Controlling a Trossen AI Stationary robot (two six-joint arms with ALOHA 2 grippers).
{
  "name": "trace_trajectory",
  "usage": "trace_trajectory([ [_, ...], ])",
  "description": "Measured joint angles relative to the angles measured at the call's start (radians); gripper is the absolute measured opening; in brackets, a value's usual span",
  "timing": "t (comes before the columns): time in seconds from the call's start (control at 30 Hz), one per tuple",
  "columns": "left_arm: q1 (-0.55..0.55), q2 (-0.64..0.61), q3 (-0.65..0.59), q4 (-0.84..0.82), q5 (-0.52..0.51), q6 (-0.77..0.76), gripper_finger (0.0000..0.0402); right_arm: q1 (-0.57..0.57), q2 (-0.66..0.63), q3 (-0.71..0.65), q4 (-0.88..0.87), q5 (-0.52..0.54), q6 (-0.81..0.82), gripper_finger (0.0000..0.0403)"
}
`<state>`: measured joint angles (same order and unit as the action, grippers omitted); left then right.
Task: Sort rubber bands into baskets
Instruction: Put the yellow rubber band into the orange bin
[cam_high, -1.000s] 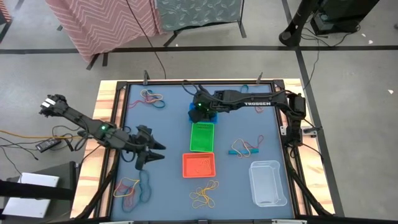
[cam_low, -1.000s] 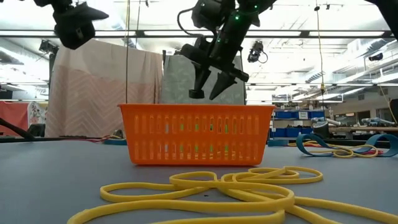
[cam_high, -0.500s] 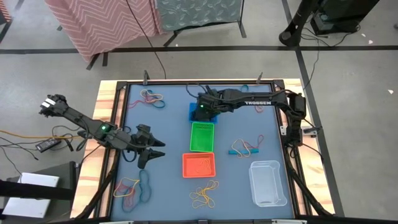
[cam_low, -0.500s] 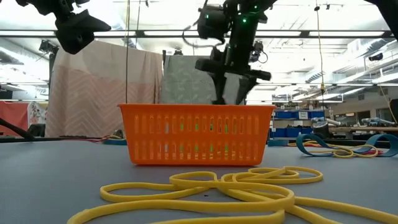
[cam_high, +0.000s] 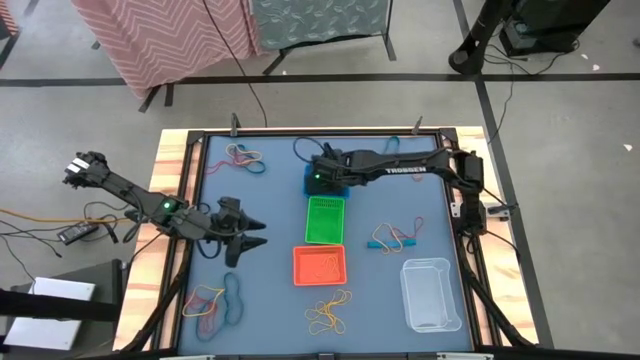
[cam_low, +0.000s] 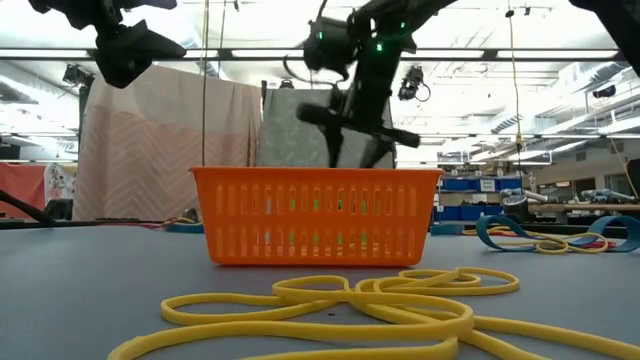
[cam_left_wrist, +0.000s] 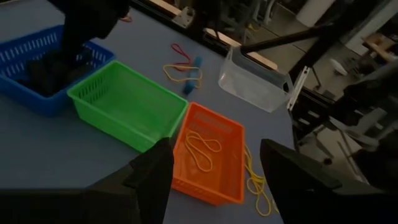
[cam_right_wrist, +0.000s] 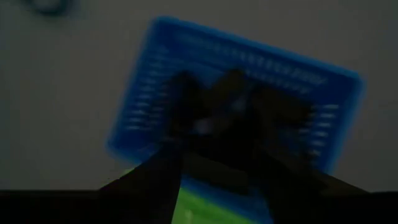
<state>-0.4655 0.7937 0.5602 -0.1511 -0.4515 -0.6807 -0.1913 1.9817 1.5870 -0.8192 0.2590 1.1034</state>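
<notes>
right gripper (cam_high: 318, 180) swung further over the blue basket (cam_high: 341, 188), left gripper (cam_high: 250, 234) drifted slightly up-table

The worktop (cam_high: 270, 200) is slate blue inside a pale wooden frame. On it stand a blue basket (cam_left_wrist: 37, 50), a bright green basket (cam_high: 324, 219), an orange basket (cam_high: 320, 265) and a clear tub (cam_high: 431, 293). Yellow rubber bands (cam_low: 340, 305) lie in front; red, yellow and teal loops (cam_high: 218, 302) are mixed. Both arms are black.

The only readable text is "TROSSEN", in white on the right arm (cam_high: 405, 170).
</notes>
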Motion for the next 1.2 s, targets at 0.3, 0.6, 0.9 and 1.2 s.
trace_trajectory([
  [0.3, 0.002, 0.000, -0.002, -0.006, -0.001, 0.023, 0.0241, 0.073, -0.098, 0.000, 0.056, 0.007, -0.162, 0.0204],
  [0.6, 0.002, 0.001, -0.056, -0.006, 0.000, -0.010, 0.0241, 0.485, -0.123, -0.001, 0.090, -0.330, -0.185, 0.0203],
  [0.9, 0.015, 0.020, -0.060, 0.020, 0.001, 0.000, 0.0241, 0.797, 0.010, -0.001, 0.104, -0.148, -0.164, 0.0203],
  [1.2, 0.054, 0.104, -0.060, 0.210, 0.016, -0.036, 0.0241, 0.757, 0.130, -0.002, 0.048, -0.051, -0.453, 0.0203],
])
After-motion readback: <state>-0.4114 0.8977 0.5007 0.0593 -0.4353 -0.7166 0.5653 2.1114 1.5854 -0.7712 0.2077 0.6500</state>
